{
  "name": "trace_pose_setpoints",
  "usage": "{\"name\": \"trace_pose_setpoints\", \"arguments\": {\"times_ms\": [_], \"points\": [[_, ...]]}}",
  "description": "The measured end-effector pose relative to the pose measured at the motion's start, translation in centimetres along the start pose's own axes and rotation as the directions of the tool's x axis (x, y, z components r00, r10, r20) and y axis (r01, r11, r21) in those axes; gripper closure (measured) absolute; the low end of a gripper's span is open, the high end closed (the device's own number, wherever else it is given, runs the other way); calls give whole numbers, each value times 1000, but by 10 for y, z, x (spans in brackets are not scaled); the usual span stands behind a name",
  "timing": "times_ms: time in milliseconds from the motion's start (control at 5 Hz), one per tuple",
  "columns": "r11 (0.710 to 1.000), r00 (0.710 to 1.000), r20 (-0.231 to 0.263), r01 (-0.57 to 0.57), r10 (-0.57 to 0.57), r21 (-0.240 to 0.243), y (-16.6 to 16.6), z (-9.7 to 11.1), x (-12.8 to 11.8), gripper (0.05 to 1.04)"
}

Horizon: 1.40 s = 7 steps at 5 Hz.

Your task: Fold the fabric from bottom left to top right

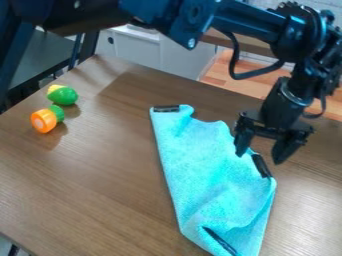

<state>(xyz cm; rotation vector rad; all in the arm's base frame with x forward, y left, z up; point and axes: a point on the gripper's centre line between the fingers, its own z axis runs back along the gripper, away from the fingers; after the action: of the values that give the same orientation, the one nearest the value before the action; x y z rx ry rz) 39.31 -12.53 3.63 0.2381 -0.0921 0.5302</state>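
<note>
A light blue fabric [204,172] lies rumpled on the wooden table, stretching from upper centre down to the bottom edge of the view. Dark strips mark it at its top left corner, at its right edge and near its bottom end. Folds and bumps show along its upper right side and in its lower part. My gripper [262,150] hangs over the fabric's upper right edge, pointing down, its two fingers spread apart with nothing between them. The finger on the left of the view is beside the fabric's edge, the one on the right of the view over bare wood.
A green and yellow toy [63,95] and an orange toy with a green end [45,120] lie on the table [100,185] at the upper left. The table's far edge runs behind the fabric, with white cabinets beyond.
</note>
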Motion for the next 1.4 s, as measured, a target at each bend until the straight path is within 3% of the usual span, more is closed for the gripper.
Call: {"name": "trace_pose_setpoints", "arguments": {"times_ms": [400,1000,1200,1400], "points": [[999,996,78,-50,50,7,-9,-21,-8,83],[998,996,67,-57,56,19,-16,-32,-8,93],[998,997,61,-54,53,19,-21,-34,-7,192],[999,997,58,-51,50,19,-22,-34,-8,473]]}}
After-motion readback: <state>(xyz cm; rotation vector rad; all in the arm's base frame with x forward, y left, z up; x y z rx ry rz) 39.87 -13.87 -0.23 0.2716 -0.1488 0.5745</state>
